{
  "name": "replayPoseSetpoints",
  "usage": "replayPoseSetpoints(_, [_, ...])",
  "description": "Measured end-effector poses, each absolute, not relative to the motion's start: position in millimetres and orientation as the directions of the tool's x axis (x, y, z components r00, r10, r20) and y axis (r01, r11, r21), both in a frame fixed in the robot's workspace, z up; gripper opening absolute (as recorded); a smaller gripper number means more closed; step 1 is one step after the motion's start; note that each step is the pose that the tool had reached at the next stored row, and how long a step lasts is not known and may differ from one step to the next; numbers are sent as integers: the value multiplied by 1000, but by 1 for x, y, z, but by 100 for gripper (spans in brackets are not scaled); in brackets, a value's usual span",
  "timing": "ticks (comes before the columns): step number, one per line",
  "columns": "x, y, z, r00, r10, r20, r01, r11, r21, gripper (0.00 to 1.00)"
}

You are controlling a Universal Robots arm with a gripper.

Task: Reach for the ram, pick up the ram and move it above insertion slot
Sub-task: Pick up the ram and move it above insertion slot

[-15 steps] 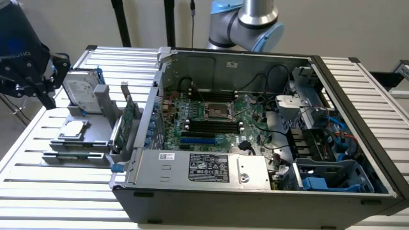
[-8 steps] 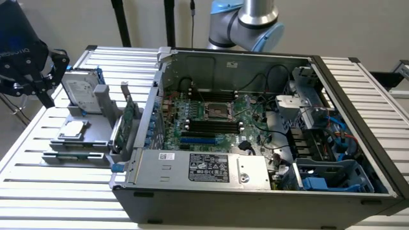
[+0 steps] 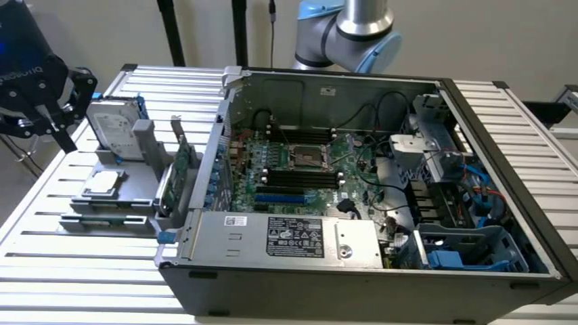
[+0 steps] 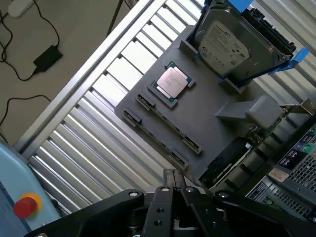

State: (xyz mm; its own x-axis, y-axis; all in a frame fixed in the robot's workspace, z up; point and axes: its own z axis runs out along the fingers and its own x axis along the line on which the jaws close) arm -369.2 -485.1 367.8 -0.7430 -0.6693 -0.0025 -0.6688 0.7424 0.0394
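Gripper (image 4: 174, 174) closed w/ nothing held, angled down, arm (image 3: 350, 30) joint upright

Plain pale grey wall (image 3: 505, 40); ribbed silver aluminium slat table (image 3: 81, 284); beige floor (image 4: 74, 19) bearing a black corded power brick (image 4: 47, 58)

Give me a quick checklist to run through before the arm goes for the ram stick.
1. Claw open for grasping: not ok, shut and empty.
2. Ram seated in the grey holder: ok.
3. Claw over the ram: not ok, it hangs apart from it, beside the hard drive.
4. Computer case open on top: ok.
5. Black memory slots inside the case free: look empty, ok.
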Motion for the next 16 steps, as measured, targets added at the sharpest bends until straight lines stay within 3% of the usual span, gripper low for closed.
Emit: replayPoseSetpoints(16, [-369, -485, 368, -520, -854, -2, -854, 519, 39, 11])
